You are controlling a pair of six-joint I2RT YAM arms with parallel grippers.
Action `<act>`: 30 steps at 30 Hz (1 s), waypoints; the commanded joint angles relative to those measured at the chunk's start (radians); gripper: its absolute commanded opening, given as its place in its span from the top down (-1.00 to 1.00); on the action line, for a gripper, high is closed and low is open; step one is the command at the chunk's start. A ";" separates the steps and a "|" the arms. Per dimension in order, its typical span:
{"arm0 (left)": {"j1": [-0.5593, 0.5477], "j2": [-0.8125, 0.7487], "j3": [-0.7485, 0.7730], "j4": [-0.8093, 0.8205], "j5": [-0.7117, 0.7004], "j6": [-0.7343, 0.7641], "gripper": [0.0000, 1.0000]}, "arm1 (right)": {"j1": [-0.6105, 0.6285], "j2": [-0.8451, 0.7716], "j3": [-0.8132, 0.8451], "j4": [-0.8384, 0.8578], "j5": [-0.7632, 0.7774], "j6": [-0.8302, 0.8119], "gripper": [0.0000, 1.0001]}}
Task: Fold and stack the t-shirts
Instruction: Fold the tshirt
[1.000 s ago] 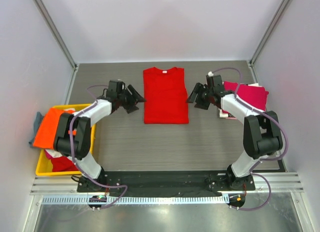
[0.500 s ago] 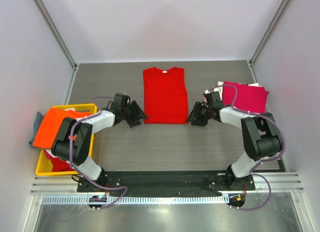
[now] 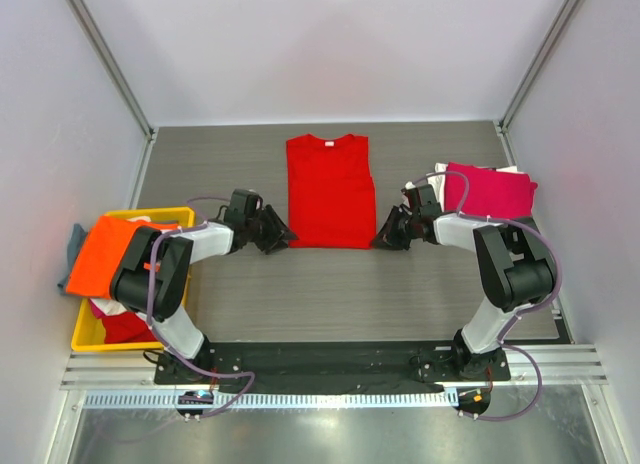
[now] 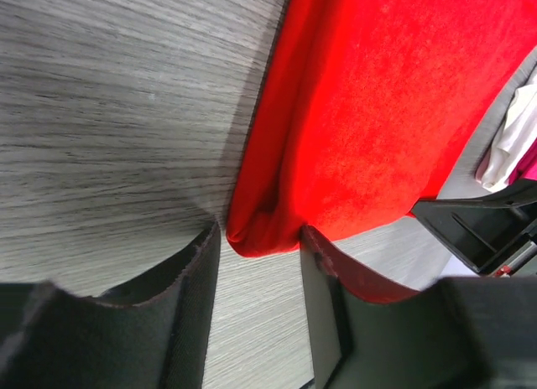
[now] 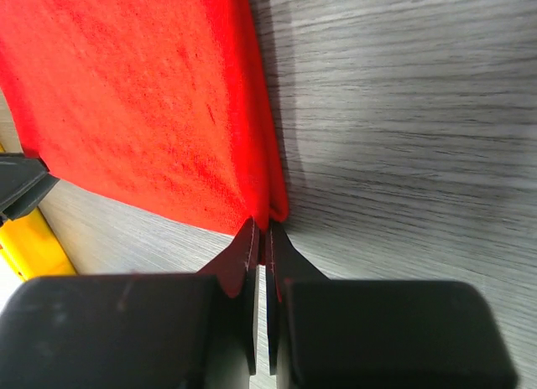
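Both arms had come down and in since a second earlier, we noted, from beside the long edges of the red t-shirt (image 3: pixel 330 189) to its two near corners, and both pairs of jaws had narrowed. We saw the red t-shirt lying flat in the middle of the tabletop (image 3: pixel 330 294), folded to a tall rectangle, collar at the far end. Left jaws sat at its near left corner, low on the tabletop. In the left wrist view we found them apart, one finger (image 4: pixel 189 280) either side of the corner, the cloth bunched in the gap and touching both. Right jaws were at the near right corner. The right wrist view showed them together, clamped on the very tip of that corner, a thin red line between the fingers (image 5: pixel 239 263). We marked the rest fast: a pink t-shirt (image 3: pixel 492 189) folded at the right edge on top of white cloth (image 3: pixel 437 187), just behind the right arm. An orange t-shirt (image 3: pixel 105 249) was draped over the yellow crate (image 3: pixel 95 341) at the left, with something red (image 3: pixel 125 327) under it.
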State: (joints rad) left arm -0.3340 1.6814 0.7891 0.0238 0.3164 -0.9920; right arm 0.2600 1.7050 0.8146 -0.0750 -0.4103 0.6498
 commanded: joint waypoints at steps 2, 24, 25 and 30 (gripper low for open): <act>-0.003 0.018 -0.021 0.048 0.015 -0.008 0.20 | 0.005 0.002 -0.005 0.034 0.007 -0.002 0.93; -0.016 -0.120 -0.206 0.094 0.064 -0.039 0.99 | 0.007 -0.214 -0.084 -0.075 0.013 -0.029 0.98; -0.019 -0.177 -0.217 0.082 0.066 -0.040 1.00 | 0.007 -0.234 -0.091 -0.098 0.013 -0.035 0.97; -0.049 -0.368 -0.292 0.006 0.064 -0.068 0.99 | 0.010 -0.376 -0.112 -0.175 0.010 -0.047 0.98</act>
State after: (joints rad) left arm -0.3668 1.4094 0.5190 0.0948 0.3771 -1.0458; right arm 0.2691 1.4132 0.7101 -0.1925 -0.4072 0.6319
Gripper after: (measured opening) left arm 0.010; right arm 0.070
